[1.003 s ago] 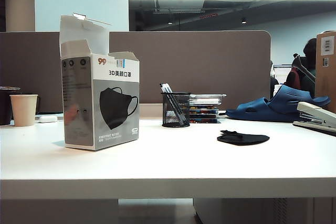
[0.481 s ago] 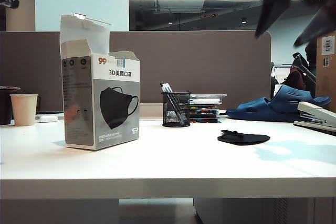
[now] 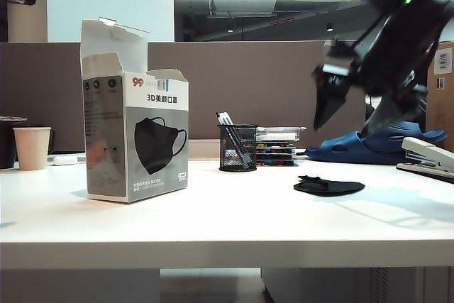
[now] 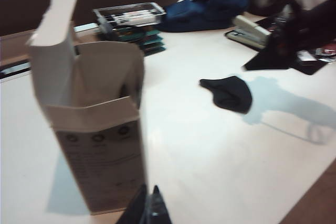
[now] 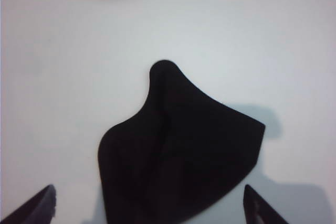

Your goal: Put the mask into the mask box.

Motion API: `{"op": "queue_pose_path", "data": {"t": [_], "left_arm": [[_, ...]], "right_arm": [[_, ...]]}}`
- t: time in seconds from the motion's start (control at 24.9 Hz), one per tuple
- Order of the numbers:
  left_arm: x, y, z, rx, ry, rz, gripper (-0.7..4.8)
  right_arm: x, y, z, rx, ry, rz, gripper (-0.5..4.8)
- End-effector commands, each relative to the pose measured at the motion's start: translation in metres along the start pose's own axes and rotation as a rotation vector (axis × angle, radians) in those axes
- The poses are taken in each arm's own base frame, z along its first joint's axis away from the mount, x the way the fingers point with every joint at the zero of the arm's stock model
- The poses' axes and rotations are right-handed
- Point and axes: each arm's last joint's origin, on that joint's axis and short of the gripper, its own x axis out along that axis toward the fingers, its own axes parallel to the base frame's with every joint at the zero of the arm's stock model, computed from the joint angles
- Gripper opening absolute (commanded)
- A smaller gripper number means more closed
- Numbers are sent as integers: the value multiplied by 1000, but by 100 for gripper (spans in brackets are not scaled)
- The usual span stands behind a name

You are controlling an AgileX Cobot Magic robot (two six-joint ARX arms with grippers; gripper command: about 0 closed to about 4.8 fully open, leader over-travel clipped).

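The mask (image 3: 328, 186) is lying flat on the desk (image 3: 234, 225), a small black fabric fold, limp and creased, out at about four o'clock from the mask box (image 3: 135, 136). The right gripper (image 3: 358, 115) is coming down toward it, jaws spread wide, lining up for a pinch. The box is standing upright with flaps raised, ready to receive. The left gripper (image 4: 147, 211) is hovering beside the carton, jaws closed on nothing.

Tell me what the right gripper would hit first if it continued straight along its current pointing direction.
Most likely the small flat black fabric mask on the white table: the open right gripper hangs above, aimed down at it, though exact depth is unclear.
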Motion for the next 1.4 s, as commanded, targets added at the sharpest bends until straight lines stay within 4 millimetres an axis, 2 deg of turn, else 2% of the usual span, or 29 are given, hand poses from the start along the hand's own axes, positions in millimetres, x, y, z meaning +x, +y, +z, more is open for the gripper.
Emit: {"op": "queue_pose_path", "data": {"t": [0.04,0.16,0.48,0.64,0.84,0.88,0.96,1.04,1.12,1.16,1.24,1.4], "left_arm": [[-1,-1,3,19,-20,-22,-5],[-1,-1,3,18,-20,-27,-5],[-1,-1,3,18,-20,-26,-5],[-1,-1,3,19,-21,-26,-5],[-1,-1,6,32,-39,-22,-4],[-1,0,6,37,-46,-20,-4],[-1,0,9,52,-66,-13,-1],[-1,0,11,68,-89,-10,4],[-1,1,13,79,-105,-2,40],[-1,1,14,86,-113,17,74],[-1,2,14,86,-113,37,89],[-1,3,14,88,-108,75,90]], "right_arm": [[16,-2,9,-2,-6,-2,479],[38,-2,12,-9,27,-39,479],[70,4,10,-116,97,-125,479],[87,2,-2,-116,165,-151,479],[96,0,-14,-108,242,-146,479],[98,0,-17,-108,260,-149,463],[100,-1,-21,-106,286,-149,386],[101,-1,-23,-106,301,-149,279],[101,-1,-23,-105,303,-146,149],[101,-1,-23,-105,303,-145,45],[101,-1,-23,-105,303,-143,-8],[101,1,-22,-98,300,-92,-6]]}}
